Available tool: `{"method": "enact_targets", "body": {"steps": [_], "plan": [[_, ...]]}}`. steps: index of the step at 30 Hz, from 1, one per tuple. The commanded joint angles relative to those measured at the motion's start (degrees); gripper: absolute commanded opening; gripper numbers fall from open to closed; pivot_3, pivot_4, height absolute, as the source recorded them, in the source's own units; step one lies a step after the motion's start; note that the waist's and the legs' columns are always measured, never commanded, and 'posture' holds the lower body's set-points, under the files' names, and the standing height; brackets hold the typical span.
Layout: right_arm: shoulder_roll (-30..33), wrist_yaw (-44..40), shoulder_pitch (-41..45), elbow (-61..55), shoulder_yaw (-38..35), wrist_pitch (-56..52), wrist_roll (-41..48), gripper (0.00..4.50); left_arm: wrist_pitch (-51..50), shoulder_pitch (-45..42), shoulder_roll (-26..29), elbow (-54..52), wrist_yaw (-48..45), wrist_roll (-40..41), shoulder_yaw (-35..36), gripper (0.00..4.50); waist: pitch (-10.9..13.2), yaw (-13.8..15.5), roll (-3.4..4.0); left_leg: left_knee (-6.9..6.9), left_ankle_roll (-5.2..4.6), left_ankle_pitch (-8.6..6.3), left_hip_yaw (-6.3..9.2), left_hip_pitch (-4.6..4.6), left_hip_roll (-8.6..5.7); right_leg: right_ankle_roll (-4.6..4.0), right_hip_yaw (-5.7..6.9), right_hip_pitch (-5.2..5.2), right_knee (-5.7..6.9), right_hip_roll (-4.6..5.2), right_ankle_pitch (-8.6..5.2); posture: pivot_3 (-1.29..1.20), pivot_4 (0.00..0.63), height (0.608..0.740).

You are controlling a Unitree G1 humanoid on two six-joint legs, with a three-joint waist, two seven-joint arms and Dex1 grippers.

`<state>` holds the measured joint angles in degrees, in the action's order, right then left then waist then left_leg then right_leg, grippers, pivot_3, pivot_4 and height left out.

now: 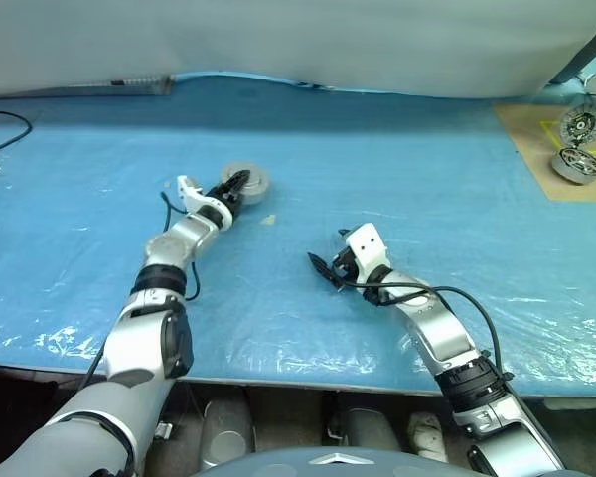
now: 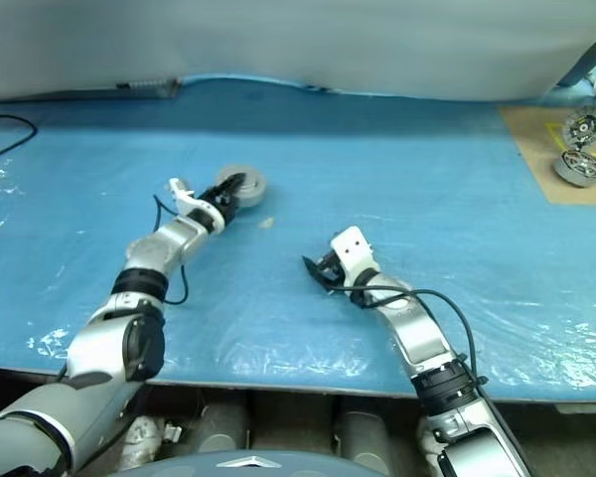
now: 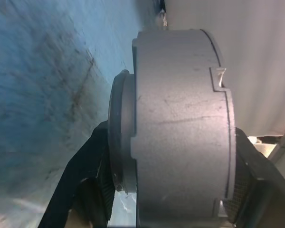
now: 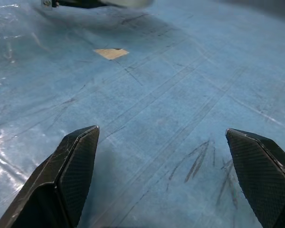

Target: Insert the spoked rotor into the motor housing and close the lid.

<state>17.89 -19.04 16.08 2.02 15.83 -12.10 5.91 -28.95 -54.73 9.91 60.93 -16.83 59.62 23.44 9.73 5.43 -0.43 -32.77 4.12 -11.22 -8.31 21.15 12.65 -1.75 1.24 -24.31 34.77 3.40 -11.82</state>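
Grey metal fills the left wrist view: a thick round cylinder with a notched seam, the motor housing (image 3: pixel 180 128) with its lid seemingly seated on it, clamped between the two black fingers of the left gripper (image 1: pixel 236 186). From the head views this assembly is held above the blue plastic-covered bench (image 1: pixel 397 179), left of centre and towards the far edge, jaws partly open around its width. No spoked rotor shows loose near it; judged to be inside already, though the frames cannot confirm.

Right gripper (image 4: pixel 173 178) rests low near the bench middle, jaws spread wide, holding nothing.

Tan paper scrap (image 4: pixel 110 52) lies between the two grippers.

Two spare round metal wheel parts (image 1: pixel 578 149) wait on a brown board at the far right corner, close together.
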Motion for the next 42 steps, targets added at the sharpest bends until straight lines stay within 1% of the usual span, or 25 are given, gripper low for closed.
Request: {"method": "enact_targets", "body": {"steps": [1, 6, 9, 10, 13, 14, 15, 16, 17, 19, 22, 23, 25, 26, 28, 30, 31, 33, 35, 38, 39, 42], "plan": [[-1.17, 0.66, 0.54, 0.52, -1.35, 4.44, -2.36, 4.5, 4.97, -5.31, -1.01, 5.53, -2.38, -4.87, 1.48, 2.4, 0.0, -0.09, 0.0, 0.0, 0.0, 0.0, 0.0, -0.01, 0.0, 0.0, -0.01, 0.0, 0.0, 0.0, 0.0, 0.0, 0.15, 0.74], [-2.82, 0.19, 0.37, 1.18, -1.09, 5.37, -4.07, 4.5, 8.88, -7.78, -2.52, 10.52, -0.89, -10.0, 3.4, 2.4, 0.04, -0.26, -0.06, 0.01, -0.01, 0.0, 0.03, -0.01, 0.01, -0.06, -0.02, 0.0, 0.02, -0.03, 0.03, 0.0, 0.15, 0.74], [-3.57, 0.06, 0.37, 1.28, -0.93, 5.21, -5.14, 4.5, 9.2, -7.24, -2.94, 11.55, 1.04, -12.54, 4.24, 2.4, 0.04, -0.22, -0.07, -0.02, -0.01, 0.0, 0.06, -0.03, 0.01, -0.12, -0.01, 0.01, 0.02, -0.01, 0.06, 0.0, 0.15, 0.74], [-3.75, -0.03, 0.36, 1.28, -1.06, 5.13, -5.33, 4.5, 8.83, -6.82, -2.79, 11.48, 1.24, -13.21, 4.53, 3.12, 0.04, -0.21, -0.07, -0.04, -0.02, 0.0, 0.06, -0.05, 0.01, -0.13, -0.01, 0.04, 0.03, -0.01, 0.07, 0.0, 0.15, 0.74], [-4.37, -0.2, 0.27, 1.02, -1.72, 4.41, -5.3, 4.5, 6.7, -5.01, -2.02, 10.41, 0.87, -14.77, 5.03, 4.07, 0.04, -0.21, -0.07, -0.08, -0.02, 0.0, 0.05, -0.14, 0.03, -0.19, -0.01, 0.21, 0.05, 0.0, 0.09, 0.0, 0.15, 0.74], [-4.58, -0.35, 0.23, 0.79, -1.93, 4.01, -5.08, 4.5, 5.28, -3.96, -1.52, 9.59, 0.51, -15.27, 4.94, 4.36, 0.04, -0.28, -0.07, -0.08, -0.02, 0.0, 0.02, -0.21, 0.04, -0.24, -0.02, 0.32, 0.04, 0.0, 0.06, 0.0, 0.15, 0.74], [-4.74, -0.57, 0.15, 0.56, -2.07, 3.7, -4.91, 4.5, 3.51, -2.72, -0.94, 8.46, -0.09, -15.73, 4.77, 4.46, 0.04, -0.4, -0.06, -0.08, -0.03, 0.0, -0.01, -0.31, 0.06, -0.44, -0.02, 0.38, 0.05, 0.0, -0.04, 0.0, 0.15, 0.74], [-4.89, -0.82, 0.05, 0.32, -2.19, 3.42, -4.8, 4.5, 1.38, -1.2, -0.27, 6.72, -0.66, -16.26, 4.33, 4.46, 0.03, -0.62, -0.05, -0.07, -0.03, 0.0, -0.05, -0.37, 0.08, -0.48, -0.03, 0.41, 0.05, 0.0, -0.05, 0.0, 0.15, 0.74], [-5.08, -1.05, -0.12, 0.02, -2.34, 3.07, -4.6, 4.5, -0.98, 0.41, 0.32, 4.52, -1.11, -16.67, 3.88, 4.46, 0.03, -0.87, -0.05, -0.06, -0.03, 0.0, -0.08, -0.44, 0.08, -0.5, -0.05, 0.44, 0.06, 0.0, -0.04, 0.0, 0.15, 0.74], [-5.67, -1.6, -0.64, -0.77, -2.98, 1.82, -3.57, 4.5, -7.14, 5.49, 1.75, -3.06, -1.76, -17.43, 1.9, 4.46, 0.01, -1.37, -0.04, -0.02, -0.03, -0.01, -0.1, -0.58, 0.11, -0.55, -0.05, 0.56, 0.05, -0.01, -0.06, 0.0, 0.15, 0.74], [-6.4, -2.49, -1.5, -2.01, -3.92, 0.07, -2.03, 4.5, -16.8, 16.01, 3.91, -20.48, -1.83, -17.1, -1.65, 4.46, -0.01, -2.2, -0.01, 0.09, -0.03, -0.01, -0.21, -0.86, 0.16, -0.68, -0.05, 0.71, 0.05, -0.01, -0.15, 0.0, 0.15, 0.74], [-6.62, -2.72, -1.76, -2.36, -4.23, -0.5, -1.61, 4.5, -18.69, 19.3, 4.74, -26.12, -1.93, -17.48, -3.18, 4.46, -0.02, -2.29, 0.02, 0.21, -0.04, -0.02, -0.23, -1.07, 0.17, -0.78, -0.03, 0.86, 0.04, -0.01, -0.21, 0.0, 0.15, 0.74], [-7.0, -3.31, -2.43, -3.06, -4.96, -1.75, -0.58, 4.5, -20.84, 26.95, 6.59, -39.02, -2.87, -17.52, -5.56, 4.46, -0.08, -2.71, 0.11, 0.35, -0.04, -0.02, -0.24, -1.19, 0.2, -0.85, 0.01, 0.93, 0.03, -0.02, -0.27, 0.0, 0.15, 0.74], [-6.98, -4.13, -2.9, -3.59, -5.25, -2.76, 0.25, 4.5, -20.2, 31.03, 8.33, -45.7, -4.27, -18.83, -8.01, 4.46, -0.1, -2.9, 0.14, 0.36, -0.04, -0.02, -0.24, -1.21, 0.21, -0.87, 0.02, 0.95, 0.02, -0.02, -0.3, 0.0, 0.15, 0.74], [-6.58, -5.96, -3.66, -4.47, -5.49, -3.64, 1.47, 4.5, -17.01, 36.9, 10.87, -55.43, -6.48, -21.95, -12.25, 4.46, -0.1, -3.01, 0.15, 0.45, -0.04, -0.02, -0.25, -1.22, 0.23, -0.88, 0.03, 0.94, -0.03, -0.03, -0.33, 0.0, 0.15, 0.74], [-6.37, -6.55, -4.13, -4.95, -5.75, -3.43, 1.56, 4.5, -11.71, 40.72, 11.44, -61.47, -7.32, -24.86, -14.27, 4.46, -0.09, -2.95, 0.18, 0.49, -0.06, -0.03, -0.25, -1.18, 0.23, -0.83, 0.05, 0.91, -0.06, -0.02, -0.38, 0.0, 0.15, 0.74], [-6.42, -6.55, -4.28, -5.05, -5.95, -3.23, 1.61, 4.5, -7.94, 42.21, 11.3, -63.58, -7.6, -26.69, -14.91, 4.46, -0.08, -2.92, 0.19, 0.49, -0.06, -0.03, -0.25, -1.17, 0.22, -0.81, 0.05, 0.91, -0.07, -0.02, -0.39, 0.0, 0.15, 0.74], [-6.54, -5.56, -4.68, -5.47, -6.38, -1.5, 0.88, 4.5, 3.64, 45.47, 10.63, -67.49, -8.7, -32.46, -16.69, 4.46, -0.07, -2.85, 0.18, 0.48, -0.07, -0.04, -0.24, -1.15, 0.22, -0.74, 0.05, 0.87, -0.09, -0.02, -0.43, 0.0, 0.15, 0.74], [-6.44, -4.36, -5.33, -6.03, -6.61, 1.68, -0.51, 4.5, 11.75, 47.42, 9.94, -68.58, -7.89, -37.75, -18.35, 4.46, -0.04, -2.7, 0.12, 0.49, -0.07, -0.04, -0.23, -1.12, 0.22, -0.45, 0.06, 0.78, -0.13, -0.02, -0.6, 0.0, 0.15, 0.74], [-6.8, -2.63, -7.13, -6.85, -7.01, 5.73, -1.73, 4.5, 20.12, 49.53, 8.49, -67.45, -6.62, -43.46, -20.37, 4.46, -0.04, -2.61, 0.12, 0.5, -0.06, -0.03, -0.23, -0.93, 0.2, -0.52, 0.05, 0.53, -0.13, -0.02, -0.56, 0.0, 0.15, 0.74], [-7.06, -2.21, -7.93, -7.07, -7.15, 6.49, -1.71, 4.5, 22.67, 50.13, 8.13, -66.89, -6.6, -44.97, -20.91, 4.46, -0.04, -2.68, 0.11, 0.53, -0.06, -0.03, -0.24, -0.92, 0.19, -0.67, 0.03, 0.49, -0.14, -0.02, -0.47, 0.0, 0.15, 0.74], [-7.22, -1.96, -9.59, -7.16, -7.21, 7.85, -1.66, 4.5, 26.27, 50.99, 6.3, -66.1, -5.61, -46.34, -20.85, 4.46, -0.04, -2.84, 0.11, 0.64, -0.05, -0.03, -0.24, -0.81, 0.18, -0.67, 0.0, 0.33, -0.14, -0.04, -0.5, 0.0, 0.15, 0.74]]}}
